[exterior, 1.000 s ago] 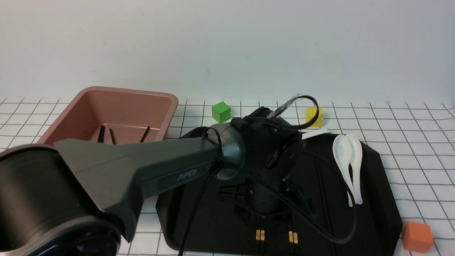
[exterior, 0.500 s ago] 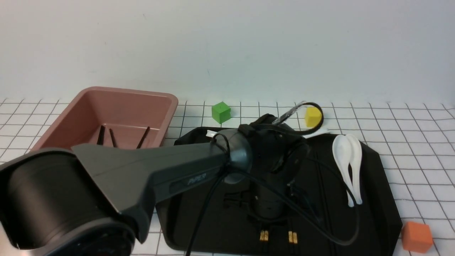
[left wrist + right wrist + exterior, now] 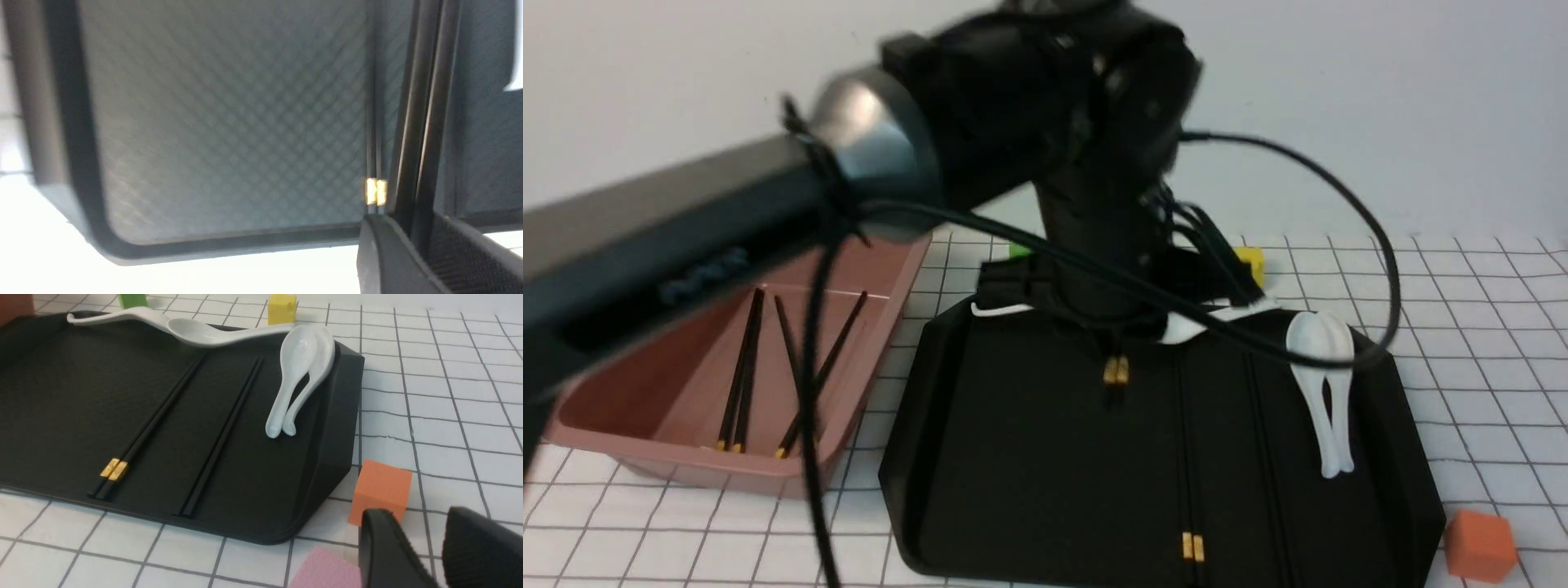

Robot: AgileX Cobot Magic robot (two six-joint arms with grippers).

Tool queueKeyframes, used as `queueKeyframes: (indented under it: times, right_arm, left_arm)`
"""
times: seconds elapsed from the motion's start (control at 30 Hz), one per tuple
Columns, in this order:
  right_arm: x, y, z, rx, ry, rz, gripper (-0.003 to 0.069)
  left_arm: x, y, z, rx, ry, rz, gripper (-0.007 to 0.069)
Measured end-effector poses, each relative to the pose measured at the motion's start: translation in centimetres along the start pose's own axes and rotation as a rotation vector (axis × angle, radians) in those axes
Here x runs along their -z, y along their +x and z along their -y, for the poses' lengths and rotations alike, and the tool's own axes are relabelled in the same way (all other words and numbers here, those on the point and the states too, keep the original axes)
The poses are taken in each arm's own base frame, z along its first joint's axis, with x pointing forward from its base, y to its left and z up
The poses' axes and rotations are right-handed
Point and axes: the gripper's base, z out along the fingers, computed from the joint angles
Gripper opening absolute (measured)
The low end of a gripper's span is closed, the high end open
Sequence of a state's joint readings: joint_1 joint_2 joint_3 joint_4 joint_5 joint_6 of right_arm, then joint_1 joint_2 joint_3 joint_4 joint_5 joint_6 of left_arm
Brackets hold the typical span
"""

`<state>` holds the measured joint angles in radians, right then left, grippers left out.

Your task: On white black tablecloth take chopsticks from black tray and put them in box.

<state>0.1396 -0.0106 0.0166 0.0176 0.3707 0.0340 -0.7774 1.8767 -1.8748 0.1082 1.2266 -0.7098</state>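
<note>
My left gripper (image 3: 1113,341) hangs high over the black tray (image 3: 1013,465), shut on one pair of chopsticks (image 3: 1116,371) whose gold band shows just below it. In the left wrist view the held chopsticks (image 3: 421,122) run out from between the jaws of the left gripper (image 3: 408,223). Two more pairs of chopsticks (image 3: 1191,457) lie lengthwise on the tray (image 3: 61,396). The pink-brown box (image 3: 629,420) at the left holds several chopsticks (image 3: 742,376). My right gripper (image 3: 416,522) is open over the tablecloth (image 3: 449,396), off the tray's near right corner.
White spoons (image 3: 1327,392) lie on the tray's right side and along its far edge (image 3: 196,332). An orange cube (image 3: 382,490) sits right in front of the right gripper, beside a pink patch (image 3: 327,571). A yellow cube (image 3: 282,308) and a green cube (image 3: 131,299) stand behind the tray.
The left gripper closed on a pair of chopsticks low on the tray, then rose steeply with it. That pair's gold band has left the tray's near edge.
</note>
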Motion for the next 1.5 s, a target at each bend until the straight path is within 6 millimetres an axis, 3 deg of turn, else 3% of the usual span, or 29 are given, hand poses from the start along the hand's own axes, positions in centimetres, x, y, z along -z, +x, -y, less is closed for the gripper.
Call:
queueKeyframes:
  times: [0.07, 0.23, 0.47, 0.63, 0.77, 0.93, 1.03, 1.1, 1.2, 1.23, 1.33, 1.4, 1.5]
  right_arm:
    - [0.0, 0.0, 0.0, 0.0, 0.0, 0.0, 0.024]
    - [0.0, 0.0, 0.0, 0.0, 0.0, 0.0, 0.024]
    - [0.0, 0.0, 0.0, 0.0, 0.0, 0.0, 0.024]
    - [0.0, 0.0, 0.0, 0.0, 0.0, 0.0, 0.024]
    - [0.0, 0.0, 0.0, 0.0, 0.0, 0.0, 0.024]
    - [0.0, 0.0, 0.0, 0.0, 0.0, 0.0, 0.024]
    - [0.0, 0.0, 0.0, 0.0, 0.0, 0.0, 0.024]
    - [0.0, 0.0, 0.0, 0.0, 0.0, 0.0, 0.024]
    - [0.0, 0.0, 0.0, 0.0, 0.0, 0.0, 0.024]
    - [0.0, 0.0, 0.0, 0.0, 0.0, 0.0, 0.024]
    - [0.0, 0.0, 0.0, 0.0, 0.0, 0.0, 0.024]
    - [0.0, 0.0, 0.0, 0.0, 0.0, 0.0, 0.024]
    - [0.0, 0.0, 0.0, 0.0, 0.0, 0.0, 0.024]
  left_arm:
    - [3.1, -1.3, -2.8, 0.036, 0.008, 0.062, 0.0124]
    - [5.3, -2.5, -9.8, 0.113, -0.074, 0.098, 0.0124]
    - [1.6, -2.2, -19.6, 0.265, -0.255, -0.025, 0.0124]
    - [-1.8, -2.7, -23.9, 0.282, -0.296, -0.026, 0.0124]
    - [-4.8, -3.2, -24.8, 0.24, -0.303, -0.057, 0.0157]
    - [-9.3, -2.8, -25.5, 0.206, -0.311, -0.162, 0.0266]
    - [-9.9, -2.5, -25.6, 0.198, -0.314, -0.205, 0.0274]
    - [-9.2, -2.3, -25.5, 0.195, -0.314, -0.215, 0.0241]
    - [-5.8, -2.5, -25.0, 0.189, -0.312, -0.152, 0.0128]
    - [-5.5, -2.5, -25.0, 0.189, -0.31, -0.144, 0.012]
    - [0.7, -1.9, -24.0, 0.185, -0.277, 0.023, -0.0013]
    - [2.3, -0.8, -23.7, 0.187, -0.243, 0.089, -0.0013]
    - [5.0, 2.5, -23.2, 0.195, -0.167, 0.218, -0.0013]
